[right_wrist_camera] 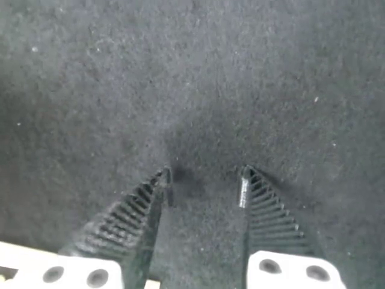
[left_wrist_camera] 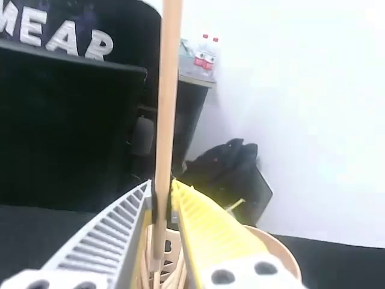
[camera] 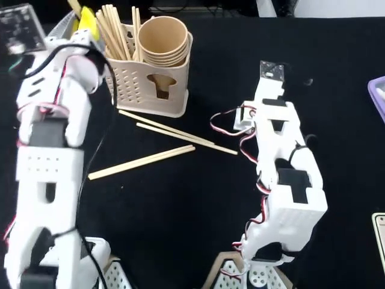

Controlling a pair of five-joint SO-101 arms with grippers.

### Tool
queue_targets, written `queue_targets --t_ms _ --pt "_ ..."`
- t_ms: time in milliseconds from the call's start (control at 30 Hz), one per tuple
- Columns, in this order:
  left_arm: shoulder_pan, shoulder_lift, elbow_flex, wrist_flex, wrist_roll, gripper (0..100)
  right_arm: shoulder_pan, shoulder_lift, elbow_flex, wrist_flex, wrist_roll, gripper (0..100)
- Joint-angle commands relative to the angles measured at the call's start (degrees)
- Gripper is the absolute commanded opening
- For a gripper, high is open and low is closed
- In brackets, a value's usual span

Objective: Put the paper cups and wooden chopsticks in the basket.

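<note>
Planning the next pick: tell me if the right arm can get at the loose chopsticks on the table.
Probably yes: its gripper is open and empty, and the chopsticks lie on bare cloth with nothing between.

At nine o'clock on the table (camera: 198, 198) we see the left arm (camera: 48, 162), blocky white plastic shells around black servo blocks, trailed by a black cable (camera: 42, 60) and thin red wires (camera: 59, 90). The left gripper (left_wrist_camera: 161, 189) pairs a grey ribbed finger (left_wrist_camera: 108, 241) with a yellow one (left_wrist_camera: 207, 241), with dark screw holes (left_wrist_camera: 222, 277) at each base. At four o'clock the right arm (camera: 295, 201) is white and black too, with looping red-and-white wires (camera: 224, 123). The right gripper (right_wrist_camera: 204, 180) has two dark ribbed fingers (right_wrist_camera: 135, 211).
</note>
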Motion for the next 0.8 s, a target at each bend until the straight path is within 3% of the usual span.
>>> queue_targets --t_ms 0,600,767 --pt "2.1 4.6 -0.7 -5.2 0.8 3 0.7 -0.1 -3.6 -0.5 -0.4 18.8" --pt "4.0 17.9 -1.6 -12.3 0.8 3 0.7 0.1 -4.1 -0.5 -0.3 18.8" --pt "2.9 17.5 -1.1 -10.7 0.8 11 0.7 0.3 -4.1 -0.5 -0.3 18.8"
